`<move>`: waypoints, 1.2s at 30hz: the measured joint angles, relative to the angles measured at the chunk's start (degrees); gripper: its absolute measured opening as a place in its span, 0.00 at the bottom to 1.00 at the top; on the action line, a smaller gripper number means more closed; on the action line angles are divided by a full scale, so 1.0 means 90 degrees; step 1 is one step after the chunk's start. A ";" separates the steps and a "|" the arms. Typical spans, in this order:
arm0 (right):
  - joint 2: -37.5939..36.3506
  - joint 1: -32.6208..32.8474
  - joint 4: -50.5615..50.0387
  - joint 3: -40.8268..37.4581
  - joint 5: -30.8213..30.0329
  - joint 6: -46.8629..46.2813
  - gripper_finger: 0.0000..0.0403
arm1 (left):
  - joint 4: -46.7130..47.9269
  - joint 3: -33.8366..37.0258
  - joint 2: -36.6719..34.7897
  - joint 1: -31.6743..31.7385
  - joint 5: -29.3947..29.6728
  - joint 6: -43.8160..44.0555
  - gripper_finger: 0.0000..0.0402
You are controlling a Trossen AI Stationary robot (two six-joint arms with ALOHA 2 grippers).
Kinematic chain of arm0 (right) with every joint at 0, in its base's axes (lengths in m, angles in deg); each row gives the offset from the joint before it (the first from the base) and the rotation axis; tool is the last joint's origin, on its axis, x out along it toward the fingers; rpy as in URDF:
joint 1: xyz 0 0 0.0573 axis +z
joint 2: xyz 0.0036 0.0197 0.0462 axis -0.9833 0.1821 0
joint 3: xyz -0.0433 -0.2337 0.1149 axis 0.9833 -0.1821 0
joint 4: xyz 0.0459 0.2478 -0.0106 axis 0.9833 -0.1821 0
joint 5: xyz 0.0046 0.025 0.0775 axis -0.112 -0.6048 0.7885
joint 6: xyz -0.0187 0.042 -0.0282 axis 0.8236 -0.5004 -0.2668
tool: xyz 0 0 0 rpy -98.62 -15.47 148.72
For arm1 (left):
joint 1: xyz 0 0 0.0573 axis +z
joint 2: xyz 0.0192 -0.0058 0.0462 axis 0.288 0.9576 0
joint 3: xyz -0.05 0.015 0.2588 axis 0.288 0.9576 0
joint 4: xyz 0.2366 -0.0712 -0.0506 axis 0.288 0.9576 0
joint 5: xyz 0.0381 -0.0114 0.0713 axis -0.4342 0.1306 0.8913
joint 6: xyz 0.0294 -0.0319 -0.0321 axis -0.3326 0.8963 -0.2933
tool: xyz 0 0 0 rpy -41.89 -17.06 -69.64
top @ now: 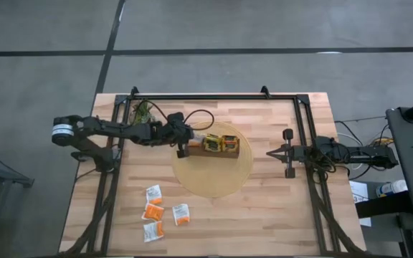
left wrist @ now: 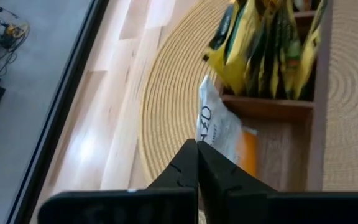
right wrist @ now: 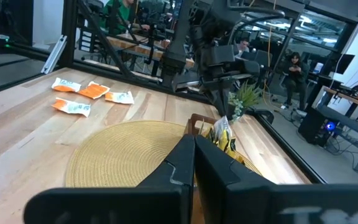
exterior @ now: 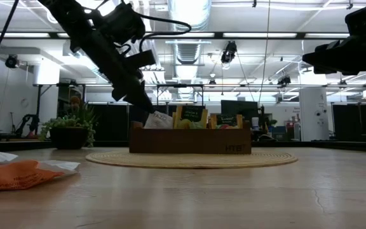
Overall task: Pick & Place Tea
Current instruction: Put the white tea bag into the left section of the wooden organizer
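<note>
left pincer (left wrist: 197, 163): fingers together, empty, at tray (top: 221, 153) end compartment
sachet (left wrist: 219, 127): white/orange, leaning half in that compartment, over the rim
loose tea (top: 163, 213): four sachets on surface, well apart from tray
right pincer (right wrist: 194, 155): together, waiting
risk: leaning sachet could tip out onto mat (top: 210, 183)

We see the room lit evenly from overhead: long ceiling lights (exterior: 234, 35) run as bright white strips across the low view and blow out near the top left. From above, the wooden table (top: 278, 208) looks flat and soft, with faint shadows beside the arms. At table height, the orange sachets (exterior: 18, 173) nearest the lens are blurred, while the wooden tray (exterior: 192, 140) is sharper and backlit, its near face dark. In the left wrist view, a pale sheen streaks the table planks (left wrist: 114, 118), which look smeared, and the left gripper (left wrist: 197, 144) shows as a dark, soft-edged shape.
</note>
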State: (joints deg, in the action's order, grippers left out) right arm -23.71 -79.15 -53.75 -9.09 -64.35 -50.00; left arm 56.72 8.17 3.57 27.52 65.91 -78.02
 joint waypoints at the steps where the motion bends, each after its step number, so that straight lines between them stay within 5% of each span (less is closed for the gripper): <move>1: 0.0000 -0.0002 0.0000 0.0000 -0.0002 0.0000 0.02 | 0.0033 0.0000 0.0001 0.0000 0.0065 -0.0001 0.00; 36: 0.0000 0.0001 -0.0002 0.0000 0.0000 0.0000 0.02 | -0.0891 0.0476 -0.0132 -0.0013 0.0742 0.0302 0.00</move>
State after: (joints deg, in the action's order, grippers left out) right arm -23.71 -79.15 -53.77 -9.09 -64.35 -50.00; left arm 48.70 12.45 2.38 27.41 72.59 -75.31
